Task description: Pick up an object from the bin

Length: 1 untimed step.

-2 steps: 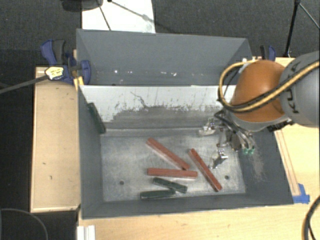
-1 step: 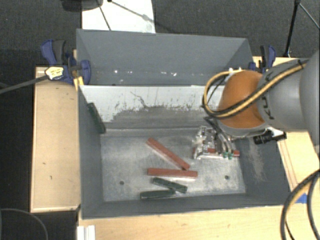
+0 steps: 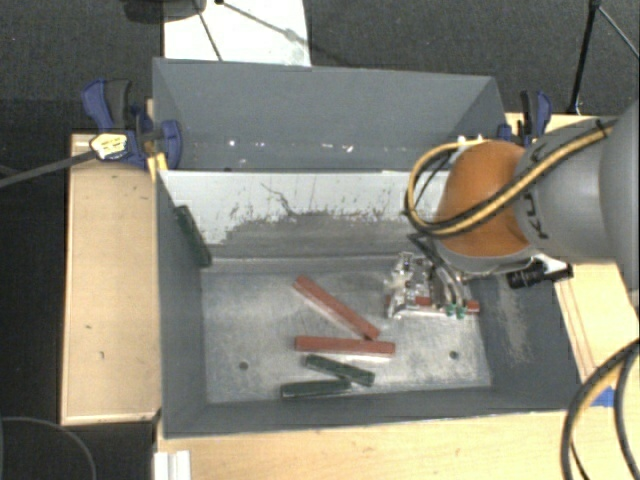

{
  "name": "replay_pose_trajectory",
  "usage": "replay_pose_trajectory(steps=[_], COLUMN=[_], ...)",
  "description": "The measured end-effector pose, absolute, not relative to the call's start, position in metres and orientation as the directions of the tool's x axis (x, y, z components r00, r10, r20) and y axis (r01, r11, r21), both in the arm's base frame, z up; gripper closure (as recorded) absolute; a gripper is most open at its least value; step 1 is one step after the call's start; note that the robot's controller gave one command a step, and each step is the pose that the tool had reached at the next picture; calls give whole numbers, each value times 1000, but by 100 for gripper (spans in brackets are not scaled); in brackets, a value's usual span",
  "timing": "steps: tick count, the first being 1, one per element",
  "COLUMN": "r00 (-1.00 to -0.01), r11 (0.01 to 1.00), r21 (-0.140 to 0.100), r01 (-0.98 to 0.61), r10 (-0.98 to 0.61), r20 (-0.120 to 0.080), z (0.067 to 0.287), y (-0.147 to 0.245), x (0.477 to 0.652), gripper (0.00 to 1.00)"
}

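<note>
The arm reaches in from the right side of the camera view, its last thick grey link lying nearly level and pointing left. At its end sits the rounded orange cover of the wrist, with the tool beneath it pointing downward. A bundle of black and yellow cables runs off the grey link, loops round the left side of the orange cover and curves back beneath it. Below the cover hangs the gripper, a small body of pale metal with specks of red and green on its right side, set slightly left of the wrist's middle. A short black part sticks out to the right just under the cover
</note>
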State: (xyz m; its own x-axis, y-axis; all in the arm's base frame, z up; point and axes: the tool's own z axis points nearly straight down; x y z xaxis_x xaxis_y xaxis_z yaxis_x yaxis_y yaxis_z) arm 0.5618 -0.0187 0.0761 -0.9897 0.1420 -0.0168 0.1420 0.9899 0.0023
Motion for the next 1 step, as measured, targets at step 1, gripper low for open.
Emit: replay_pose_trajectory(steps=[1], r00=[-999], r11=[999], r21=[0], r01=[47], r10=[47], r20=[-12], z=[265], y=[-34], x=[577], gripper=[100])
